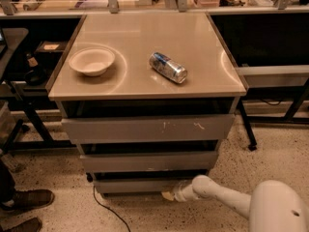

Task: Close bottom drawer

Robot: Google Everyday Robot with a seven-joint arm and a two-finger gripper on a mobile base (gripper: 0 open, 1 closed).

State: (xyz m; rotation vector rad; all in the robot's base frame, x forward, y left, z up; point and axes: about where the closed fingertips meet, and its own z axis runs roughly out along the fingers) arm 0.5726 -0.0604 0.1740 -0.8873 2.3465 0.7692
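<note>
The bottom drawer (135, 184) is the narrowest grey front, lowest on the cabinet, just above the floor. It sits slightly forward under the mid-width drawer (145, 161). My gripper (169, 195) is at the end of the white arm (222, 199), low by the floor, at the right part of the bottom drawer's front. The widest drawer front with white scratches (147, 128) is above both.
A white bowl (91, 60) and a can lying on its side (167, 67) rest on the beige cabinet top (193, 42). A black cable (104, 209) trails on the speckled floor. Someone's shoes (26, 199) are at the lower left. Dark desks stand on both sides.
</note>
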